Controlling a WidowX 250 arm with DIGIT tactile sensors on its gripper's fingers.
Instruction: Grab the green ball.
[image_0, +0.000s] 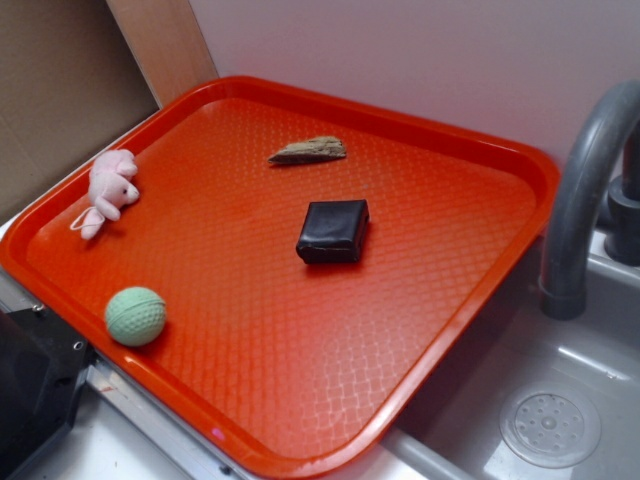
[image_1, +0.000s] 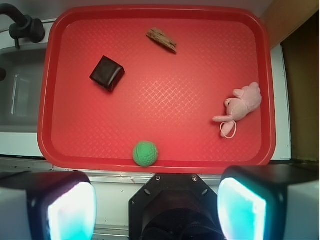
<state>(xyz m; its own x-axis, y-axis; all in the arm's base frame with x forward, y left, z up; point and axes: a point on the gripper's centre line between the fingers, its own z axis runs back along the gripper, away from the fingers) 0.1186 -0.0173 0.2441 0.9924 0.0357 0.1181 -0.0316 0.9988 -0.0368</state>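
Note:
The green ball (image_0: 135, 316) (image_1: 145, 153), small and dimpled with a seam band, rests on the red tray (image_0: 440, 280) (image_1: 165, 95) close to its near rim. My gripper (image_1: 157, 207) hangs high above the counter edge just outside that rim, open, with a wide gap between its two pads (image_1: 70, 212) and nothing between them. The ball lies ahead of the fingertips, roughly centred between them. In the exterior view only a dark part of the arm (image_0: 30, 385) shows at the lower left corner.
On the tray also lie a pink plush toy (image_0: 108, 190) (image_1: 240, 106), a black block (image_0: 333, 231) (image_1: 107, 73) and a brown wood chip (image_0: 308, 150) (image_1: 161, 40). A grey faucet (image_0: 585, 190) and sink (image_0: 550, 420) lie beside the tray. A wall stands behind.

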